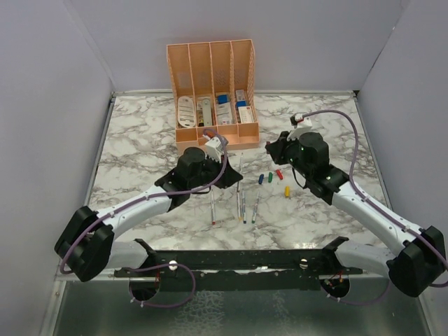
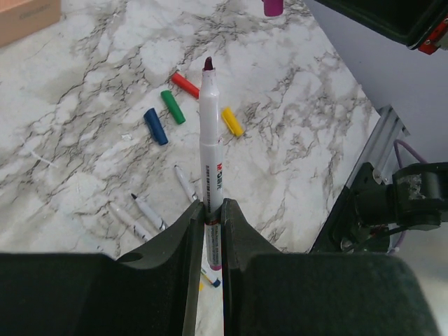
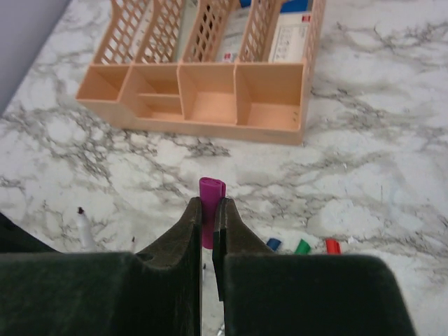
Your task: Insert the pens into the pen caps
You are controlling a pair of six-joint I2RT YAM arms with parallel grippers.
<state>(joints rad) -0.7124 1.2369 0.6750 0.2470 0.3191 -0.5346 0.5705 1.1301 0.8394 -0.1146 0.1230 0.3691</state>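
My left gripper (image 2: 212, 204) is shut on a grey-white pen (image 2: 210, 140) near its back end, and the dark purple tip points away from me, above the table. My right gripper (image 3: 208, 203) is shut on the purple pen cap (image 3: 211, 190), whose top sticks out past the fingertips. That cap (image 2: 273, 6) shows at the top edge of the left wrist view, apart from the pen tip. The red (image 2: 185, 85), green (image 2: 172, 106), blue (image 2: 155, 126) and yellow (image 2: 232, 121) caps lie on the marble. Several uncapped pens (image 1: 239, 203) lie in front of them.
The peach organiser (image 1: 211, 98) stands at the back of the table with boxes and cards in its slots. Its low front compartments (image 3: 210, 105) face my right gripper. Grey walls close in both sides. A black rail (image 1: 238, 259) runs along the near edge.
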